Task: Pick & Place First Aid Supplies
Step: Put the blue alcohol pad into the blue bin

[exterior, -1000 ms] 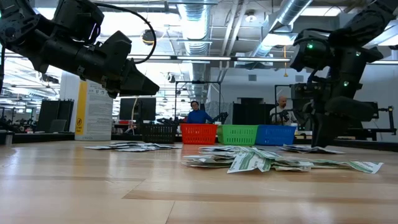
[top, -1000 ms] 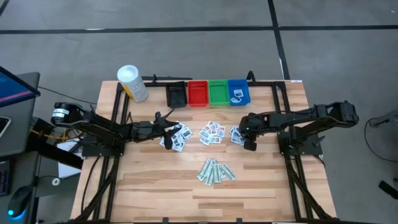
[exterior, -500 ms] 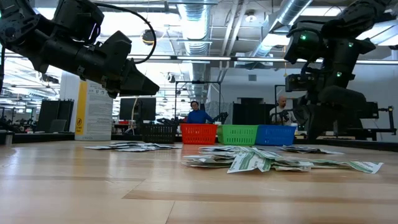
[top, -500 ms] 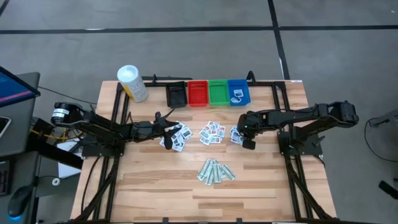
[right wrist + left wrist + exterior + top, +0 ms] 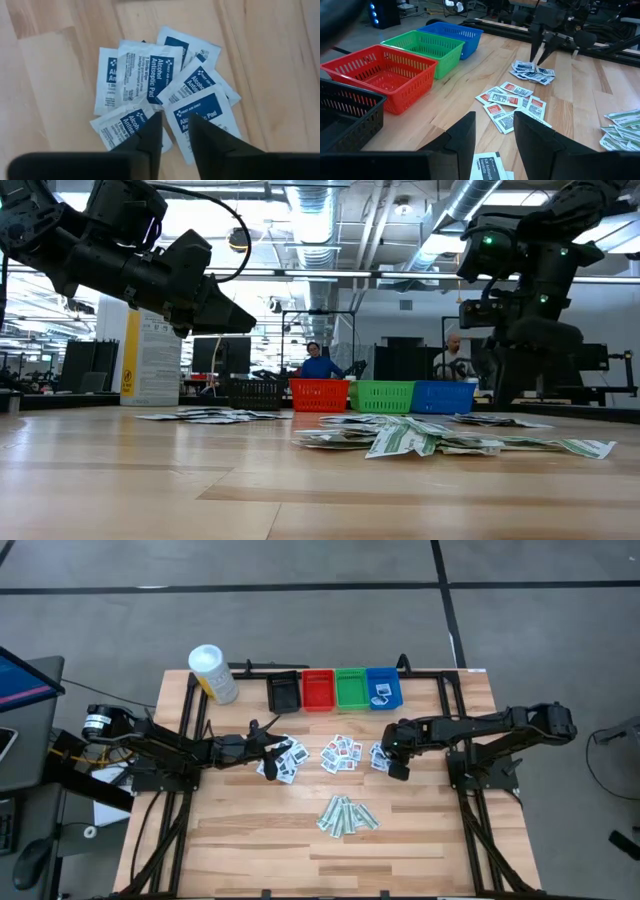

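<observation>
White packets with blue print [image 5: 165,85] lie in a loose overlapping pile on the table [image 5: 380,755]. My right gripper [image 5: 175,120] hangs just above them, fingers pointing down and open by a narrow gap, holding nothing; the left wrist view also shows this gripper [image 5: 538,57] over the pile. Red-print packets [image 5: 342,754] lie at mid-table and pale-green strips [image 5: 347,815] nearer the near edge. My left gripper [image 5: 495,125] is open and hovers over the dark-print packets [image 5: 283,760], one dark-print packet [image 5: 487,167] lying right below it.
Black [image 5: 284,692], red [image 5: 318,690], green [image 5: 352,689] and blue [image 5: 384,689] bins stand in a row at the far edge; the blue one holds a packet. A white canister [image 5: 212,673] stands at the far left corner. People sit in the room beyond.
My right gripper has risen from the blue-print pile and shifted slightly toward the table's left. The packets lie as before.
</observation>
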Tool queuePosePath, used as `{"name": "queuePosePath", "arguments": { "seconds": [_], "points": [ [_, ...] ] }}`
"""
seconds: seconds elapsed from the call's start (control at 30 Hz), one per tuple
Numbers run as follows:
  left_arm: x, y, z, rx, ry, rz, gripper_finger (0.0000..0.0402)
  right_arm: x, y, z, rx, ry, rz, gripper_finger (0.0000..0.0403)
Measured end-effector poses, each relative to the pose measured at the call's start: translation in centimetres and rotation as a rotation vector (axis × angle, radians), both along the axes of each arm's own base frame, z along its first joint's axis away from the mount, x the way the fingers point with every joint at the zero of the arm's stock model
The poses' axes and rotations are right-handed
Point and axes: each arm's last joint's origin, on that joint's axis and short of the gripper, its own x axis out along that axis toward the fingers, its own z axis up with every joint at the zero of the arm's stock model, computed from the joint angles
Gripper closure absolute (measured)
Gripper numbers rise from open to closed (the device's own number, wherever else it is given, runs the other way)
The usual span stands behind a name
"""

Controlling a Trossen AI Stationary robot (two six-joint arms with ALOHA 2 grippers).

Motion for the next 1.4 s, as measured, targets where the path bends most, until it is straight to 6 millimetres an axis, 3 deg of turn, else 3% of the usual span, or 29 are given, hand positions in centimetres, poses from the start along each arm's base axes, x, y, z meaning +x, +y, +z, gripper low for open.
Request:
{"name": "queuePosePath", "arguments": {
  "seconds": [0.27,0.43,0.7,1.2,1.4],
  "points": [
    [0.0,0.0,0.0,0.0,0.0,0.0,0.0268,0.0,-0.2,0.0,-0.073,0.009,-0.026,0.0241],
    [0.0,0.0,0.0,0.0,0.0,-0.001,0.0268,-0.2,-0.9,0.1,-0.161,0.008,-0.169,0.0218],
    [0.0,0.0,0.0,0.0,0.0,-0.002,0.0268,-0.9,-2.2,0.0,-0.074,0.011,-0.359,0.0218],
    [0.0,-0.1,0.0,0.0,0.0,-0.003,0.0268,-1.1,-2.8,-0.2,-0.034,0.022,-0.391,0.0223],
    [0.0,-0.1,0.0,0.0,0.0,-0.003,0.0268,-0.5,-2.9,-1.8,-0.012,0.08,-0.395,0.0226]
  ]
}}
